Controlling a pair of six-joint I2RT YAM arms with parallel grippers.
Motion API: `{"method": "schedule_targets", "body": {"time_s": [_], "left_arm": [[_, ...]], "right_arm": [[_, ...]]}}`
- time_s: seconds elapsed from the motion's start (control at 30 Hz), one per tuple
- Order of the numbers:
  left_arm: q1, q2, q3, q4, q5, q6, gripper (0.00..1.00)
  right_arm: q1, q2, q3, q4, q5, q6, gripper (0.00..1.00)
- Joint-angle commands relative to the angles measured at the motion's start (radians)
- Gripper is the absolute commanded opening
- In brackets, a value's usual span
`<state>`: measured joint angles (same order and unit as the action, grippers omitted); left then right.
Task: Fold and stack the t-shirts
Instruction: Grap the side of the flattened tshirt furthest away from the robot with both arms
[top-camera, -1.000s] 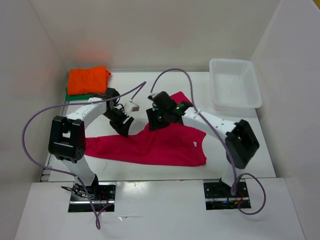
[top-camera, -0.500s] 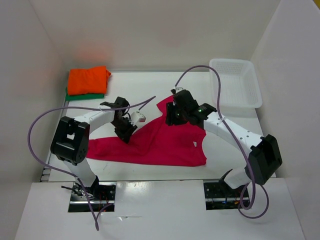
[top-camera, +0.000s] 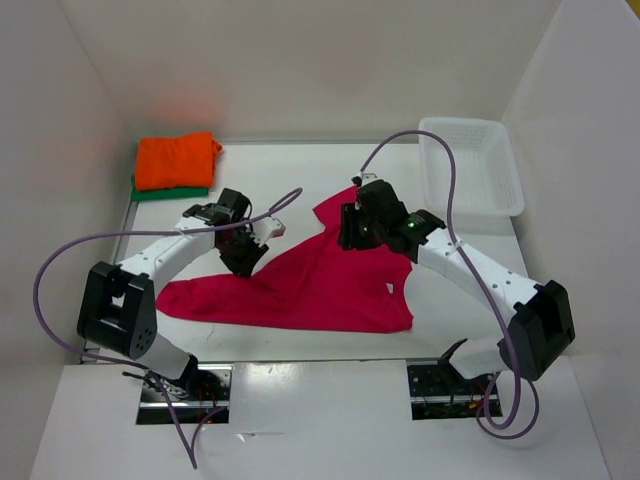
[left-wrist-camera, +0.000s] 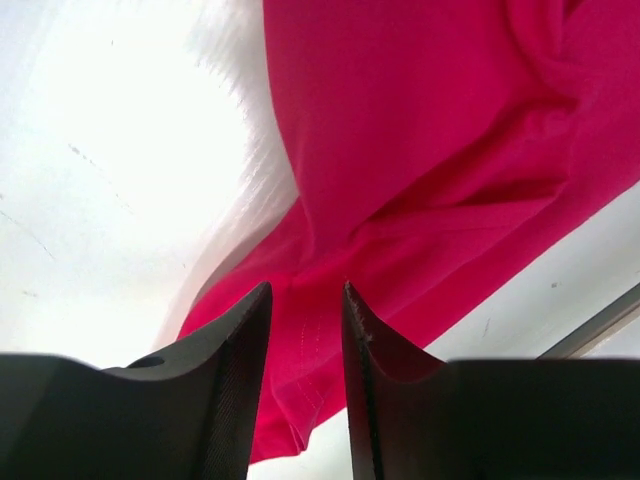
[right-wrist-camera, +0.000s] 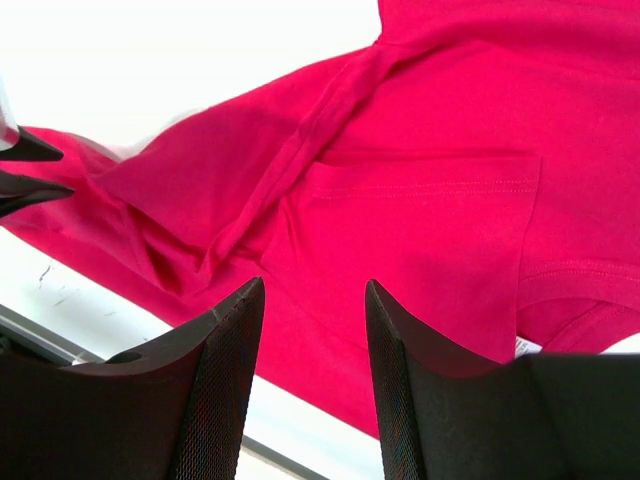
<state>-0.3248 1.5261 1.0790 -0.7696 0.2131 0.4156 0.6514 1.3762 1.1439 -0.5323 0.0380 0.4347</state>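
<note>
Loosely, the soft magenta-red t-shirt (top-camera: 310, 290) spreads in creased, stitched folds.

The magenta-red cloth t-shirt (top-camera: 320, 290) is seen as soft, matt knit, creased, with stitched seams. The white plastic mesh basket (top-camera: 472, 212) is shown as a stiff, faintly glossy lattice. Far left of the basket, the folded orange cloth t-shirt (top-camera: 177, 160) and the green cloth t-shirt (top-camera: 165, 193) look matt. The white table (top-camera: 290, 170) is smooth and lightly scuffed. The right gripper (right-wrist-camera: 310, 285) is finished in matt black, its inner faces finely ribbed.
</note>
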Motion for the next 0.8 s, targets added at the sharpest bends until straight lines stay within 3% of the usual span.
{"method": "schedule_targets", "body": {"time_s": [0.0,0.2,0.33,0.57,0.77], "left_arm": [[-0.002,-0.014,-0.043,-0.005,-0.047,-0.017,0.40],[-0.026,0.029,-0.053,0.018,-0.056,-0.017,0.22],[-0.049,0.003,-0.053,-0.014,-0.067,0.008,0.17],[-0.111,-0.026,-0.100,-0.059,-0.109,0.045,0.17],[-0.197,0.043,-0.162,-0.054,-0.181,0.075,0.17]], "right_arm": [[-0.006,-0.028,-0.015,0.038,-0.004,0.009,0.51],[-0.006,-0.037,-0.015,0.038,-0.015,0.009,0.51],[-0.015,-0.060,-0.036,0.038,-0.006,0.009,0.51],[-0.015,-0.078,-0.055,0.038,-0.006,0.009,0.51],[-0.015,-0.078,-0.055,0.029,-0.006,0.009,0.51]]}}
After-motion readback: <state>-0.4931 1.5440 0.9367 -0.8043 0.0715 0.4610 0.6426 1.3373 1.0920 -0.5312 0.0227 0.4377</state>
